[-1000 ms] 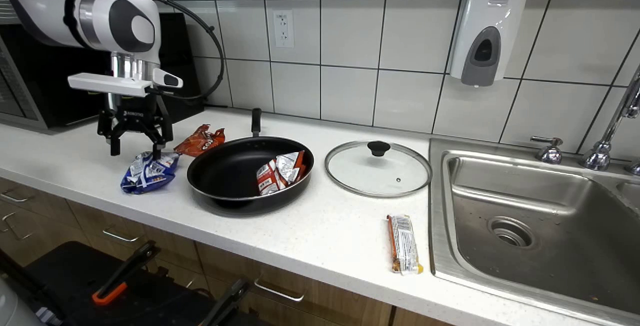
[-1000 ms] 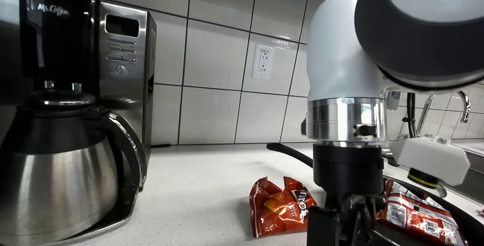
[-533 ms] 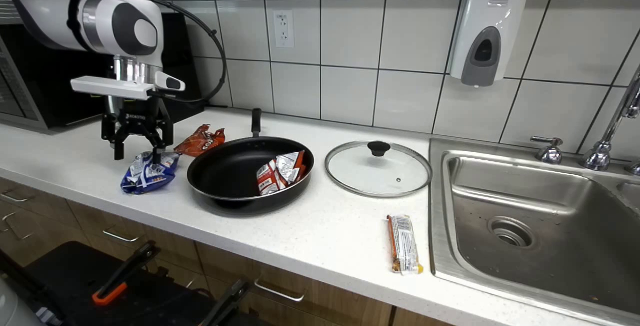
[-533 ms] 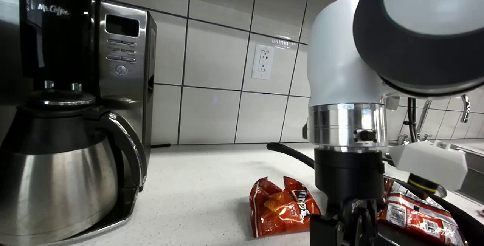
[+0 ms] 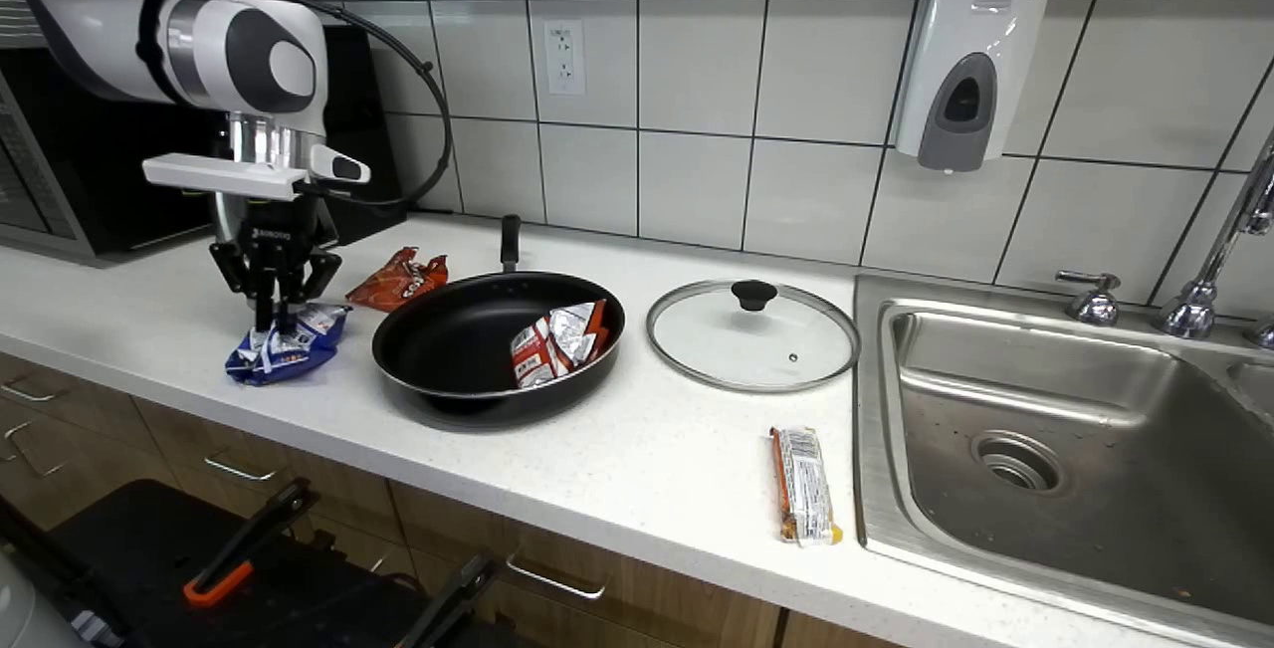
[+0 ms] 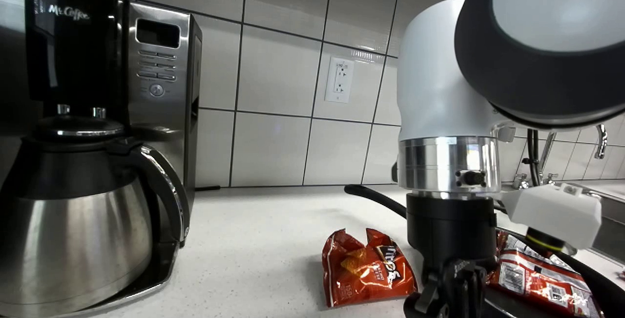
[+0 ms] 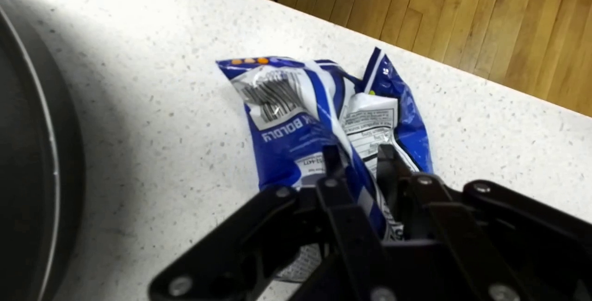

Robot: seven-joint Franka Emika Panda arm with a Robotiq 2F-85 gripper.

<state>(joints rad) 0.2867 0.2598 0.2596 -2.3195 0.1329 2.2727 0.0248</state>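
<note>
Countertop (image 5: 647, 459), blue bag (image 5: 304, 351), long axis seemingly diagonal

Pan (image 5: 448, 339) between bag (image 5: 301, 353) in claw (image 5: 274, 325) and lid (image 5: 742, 341)

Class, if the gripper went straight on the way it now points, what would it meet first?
The gripper points down at the blue bag, a fold of which lies between its fingers, so the bag comes first; the countertop would likely follow, though depth is unclear.
</note>
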